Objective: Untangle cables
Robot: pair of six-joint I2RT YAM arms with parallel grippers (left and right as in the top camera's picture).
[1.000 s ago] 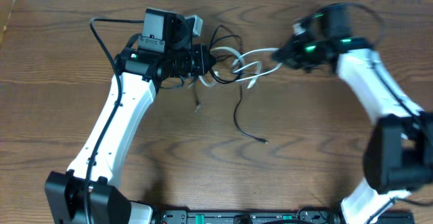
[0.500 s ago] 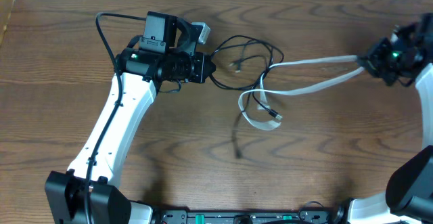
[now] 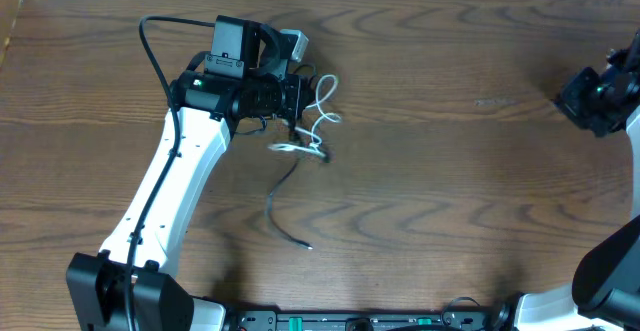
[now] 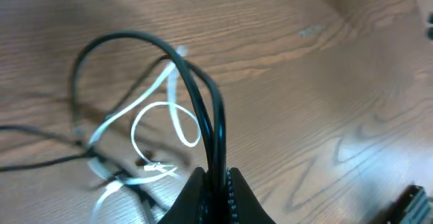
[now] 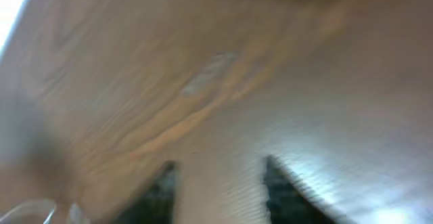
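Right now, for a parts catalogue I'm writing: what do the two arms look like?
Left arm and right arm: white shells, black joints, green lights near the wrists. The left carries a boxy black camera with a pale label and a looping black cable. Its fingers are black.

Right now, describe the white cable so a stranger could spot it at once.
In the overhead view, find the left arm reaching across the table to the upper left. At its claw lies a small tangle; the white cable is the curled loops in it. It is the only pale cord: the black cable is pinched in the claw and trails away.
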